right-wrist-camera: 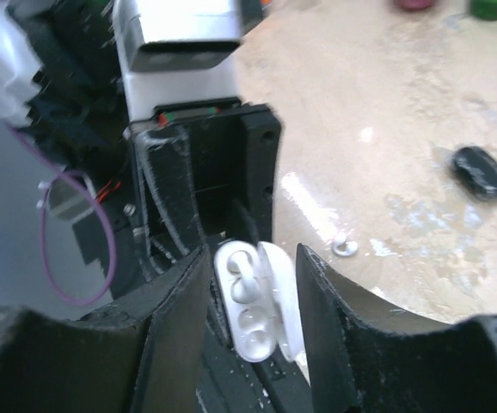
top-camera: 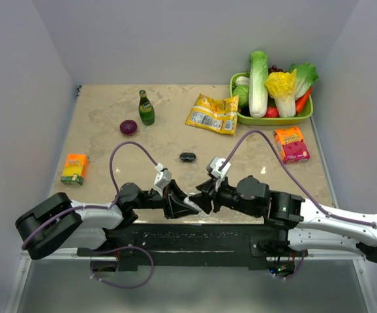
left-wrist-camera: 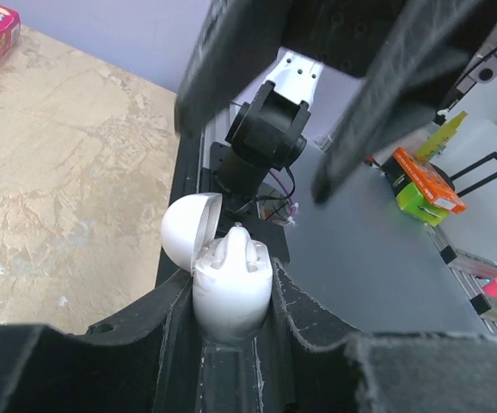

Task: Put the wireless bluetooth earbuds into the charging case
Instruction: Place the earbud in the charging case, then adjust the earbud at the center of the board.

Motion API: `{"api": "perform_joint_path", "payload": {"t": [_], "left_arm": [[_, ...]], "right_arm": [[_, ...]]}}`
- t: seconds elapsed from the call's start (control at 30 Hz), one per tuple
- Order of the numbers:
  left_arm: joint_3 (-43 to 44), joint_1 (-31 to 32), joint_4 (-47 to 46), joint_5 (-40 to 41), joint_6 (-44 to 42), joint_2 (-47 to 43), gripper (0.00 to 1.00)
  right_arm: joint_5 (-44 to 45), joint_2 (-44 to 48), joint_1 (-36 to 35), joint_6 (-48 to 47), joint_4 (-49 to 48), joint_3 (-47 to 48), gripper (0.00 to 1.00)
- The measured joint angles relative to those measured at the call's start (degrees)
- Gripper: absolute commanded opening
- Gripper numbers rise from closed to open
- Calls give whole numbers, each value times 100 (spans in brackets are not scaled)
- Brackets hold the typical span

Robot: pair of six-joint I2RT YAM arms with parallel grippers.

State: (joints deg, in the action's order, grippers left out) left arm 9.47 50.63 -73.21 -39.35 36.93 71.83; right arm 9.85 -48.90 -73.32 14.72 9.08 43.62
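From above, the two arms meet over the near edge of the counter point(top-camera: 110, 143), and the charging case shows only as a white sliver between them. The left wrist view shows more: the left gripper point(top-camera: 190, 205) is clamped on the body of the charging case point(left-wrist-camera: 231, 301), which has its lid point(left-wrist-camera: 188, 228) swung open, while the right gripper point(top-camera: 202, 197) hangs over it with its fingers spread wide. Only the right wrist view looks into the case. There, one earbud point(right-wrist-camera: 239, 277) sits in its well; I cannot tell whether the second well is filled. That view also shows a small pale object point(right-wrist-camera: 345, 248) on the counter, too blurred to identify.
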Motion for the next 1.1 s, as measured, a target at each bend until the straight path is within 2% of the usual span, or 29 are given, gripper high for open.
{"api": "perform_joint_path", "payload": {"t": [0.17, 0.27, 0.33, 0.47, 0.57, 0.7, 0.77, 0.83, 1.03, 1.1], "left_arm": [[-133, 0, 7, 149, -59, -144, 0], [-332, 0, 44, 348, -221, -608, 0], [-442, 0, 52, 505, -374, -1067, 0], [-612, 0, 37, 852, -697, -2107, 0], [-643, 0, 31, 1154, -911, -2806, 0], [-643, 0, 98, 1515, -1104, -3497, 0], [-643, 0, 149, 1624, -1143, -3622, 0], [-643, 0, 208, 1707, -1174, -3635, 0], [-649, 0, 214, 1779, -1228, -3451, 0], [-649, 0, 210, 1799, -1231, -3386, 0]], "right_arm": [[975, 914, -15, 251, 26, -85, 52], [1773, 1486, -9, 442, 39, -133, 52], [2131, 1464, 11, 560, 39, -129, 53], [2275, 787, 68, 656, 28, -295, 54], [2037, 63, 232, 680, -42, -516, 49], [1473, -1034, 455, 693, -367, -883, 33], [1132, -1449, 562, 710, -654, -1075, 23], [841, -1832, 667, 732, -909, -1156, 21], [219, -2920, 861, 754, -1742, -1163, 21], [59, -3237, 879, 758, -1963, -1158, 25]]}}
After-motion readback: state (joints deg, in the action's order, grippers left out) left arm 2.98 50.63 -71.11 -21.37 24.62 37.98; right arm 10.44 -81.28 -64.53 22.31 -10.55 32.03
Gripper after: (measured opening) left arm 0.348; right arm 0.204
